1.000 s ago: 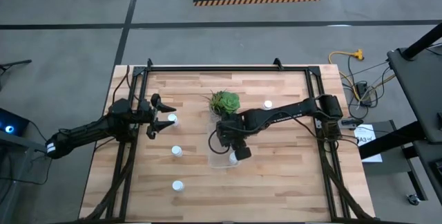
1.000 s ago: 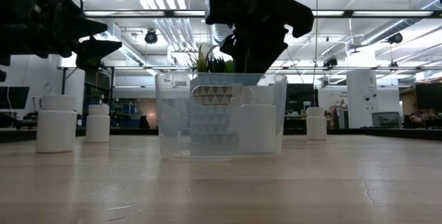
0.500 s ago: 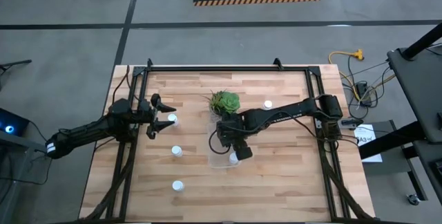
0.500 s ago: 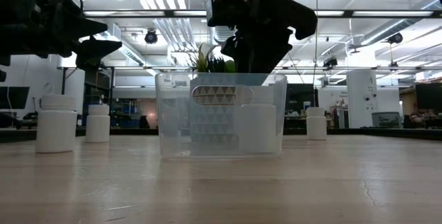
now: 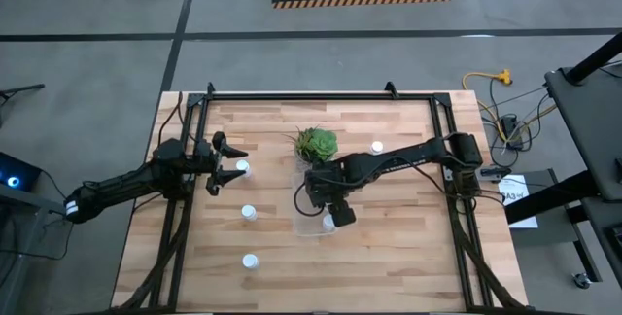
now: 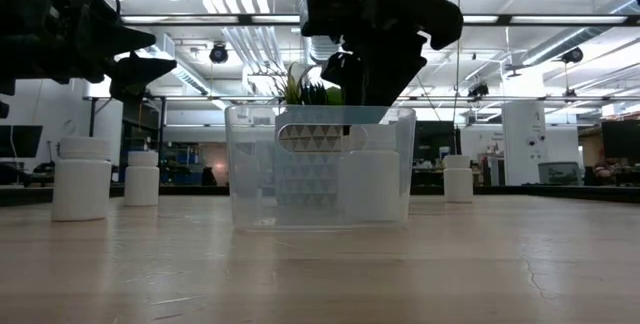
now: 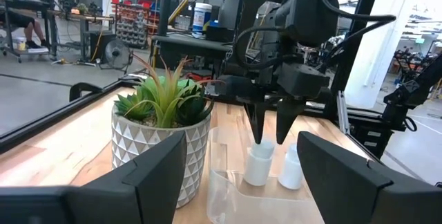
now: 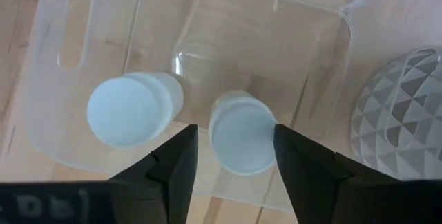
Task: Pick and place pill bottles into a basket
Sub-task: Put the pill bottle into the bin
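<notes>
A: Where are the bottles?

B: Two stand upright inside the basket [image 5: 313, 213]: one [image 8: 242, 132] right between the right claw's [image 8: 231, 156] fingers, the other [image 8: 132, 108] just beside it. Four more sit on the bench [image 5: 389, 257]. One [image 5: 242, 167] is well off to the basket's left, at the left claw [image 5: 229, 163]; another [image 5: 249, 212] lies on the near side of that one; a third [image 5: 250, 261] is out past the basket's near left corner; the fourth [image 5: 376, 147] is off to its right, beyond the plant [image 5: 316, 143].

A: And the basket?

B: Mid-bench, its far end touching or nearly touching the plant's pot.

A: What's the right claw doing?

B: It hangs point-down over the basket, fingers spread, one on each side of the cap and apart from it.

A: The left one?

B: Left of the basket, level above the bench, fingers spread wide, gripping nothing.
</notes>
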`<state>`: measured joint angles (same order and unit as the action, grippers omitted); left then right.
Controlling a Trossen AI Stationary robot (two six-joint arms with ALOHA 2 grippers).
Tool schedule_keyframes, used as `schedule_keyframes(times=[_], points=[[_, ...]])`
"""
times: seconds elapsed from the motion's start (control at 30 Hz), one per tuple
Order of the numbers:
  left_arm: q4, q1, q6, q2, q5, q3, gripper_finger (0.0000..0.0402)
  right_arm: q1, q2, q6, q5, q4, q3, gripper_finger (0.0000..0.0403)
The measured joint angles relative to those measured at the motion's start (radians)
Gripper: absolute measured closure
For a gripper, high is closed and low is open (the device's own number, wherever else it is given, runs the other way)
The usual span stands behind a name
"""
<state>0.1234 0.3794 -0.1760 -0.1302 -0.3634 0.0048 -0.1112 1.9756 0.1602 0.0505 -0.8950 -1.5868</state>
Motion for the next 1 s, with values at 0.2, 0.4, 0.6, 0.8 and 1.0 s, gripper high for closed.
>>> schedule_keyframes(times=[0.2, 0.4, 0.6, 0.8, 1.0], points=[[0.0, 0.0, 0.0, 0.0, 0.0, 0.0, 0.0143, 0.003, -0.004, 0.01, 0.0, -0.02, -0.036, 0.0205], [0.0, 0.0, 0.0, 0.0, 0.0, 0.0, 0.0143, 0.016, -0.004, -0.005, 0.0, -0.076, -0.082, 0.0193], [0.0, 0.0, 0.0, 0.0, 0.0, 0.0, 0.0143, 0.055, -0.014, -0.054, 0.05, -0.122, -0.091, 0.0179], [0.0, 0.0, 0.0, 0.0, 0.0, 0.0, 0.0143, 0.105, -0.073, -0.083, 0.087, -0.13, -0.088, 0.0146], [0.0, 0.0, 0.0, 0.0, 0.0, 0.0, 0.0143, 0.162, -0.14, -0.104, 0.087, -0.205, -0.088, 0.0098]])
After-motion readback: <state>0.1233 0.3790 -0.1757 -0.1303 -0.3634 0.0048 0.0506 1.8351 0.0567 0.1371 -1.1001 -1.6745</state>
